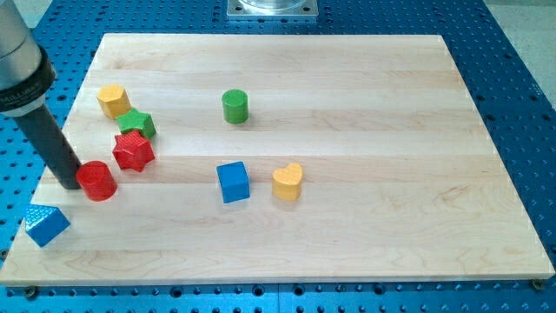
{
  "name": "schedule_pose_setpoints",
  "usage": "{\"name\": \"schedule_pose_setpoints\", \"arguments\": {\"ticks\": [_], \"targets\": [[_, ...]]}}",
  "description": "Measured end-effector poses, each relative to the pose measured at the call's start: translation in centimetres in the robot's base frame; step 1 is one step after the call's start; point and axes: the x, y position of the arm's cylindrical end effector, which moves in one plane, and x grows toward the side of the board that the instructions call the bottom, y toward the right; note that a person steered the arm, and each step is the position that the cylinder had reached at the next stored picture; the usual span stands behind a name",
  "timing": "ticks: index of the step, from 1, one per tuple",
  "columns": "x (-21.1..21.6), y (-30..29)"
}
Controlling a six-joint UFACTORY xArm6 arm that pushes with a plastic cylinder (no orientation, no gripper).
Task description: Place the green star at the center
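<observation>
One pale wood board (365, 130), smooth grain, sits on a blue perforated metal bench (521, 104); grey metal mount (272, 8) at the view's top. No gripper on this rig, just my tip (68, 184), a matte dark rod end, touching the red cylinder (96, 181) on its left. Green star (137, 123) lies far left, wedged btwn the yellow block (113, 101) and red star (133, 150). Green cylinder (234, 105), blue cube (233, 183), yellow heart (287, 182) sit mid-board. Blue block (46, 224) at bottom-left corner, shape unclear.
</observation>
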Motion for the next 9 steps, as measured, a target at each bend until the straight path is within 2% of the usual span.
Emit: {"name": "schedule_pose_setpoints", "arguments": {"ticks": [1, 2, 5, 6, 7, 8, 9], "targets": [[-3.8, 1.1], [-5.7, 4.3], [-12.0, 6.6], [-12.4, 7.1], [-12.5, 5.2], [-9.7, 6.3], [-6.1, 13.6]]}}
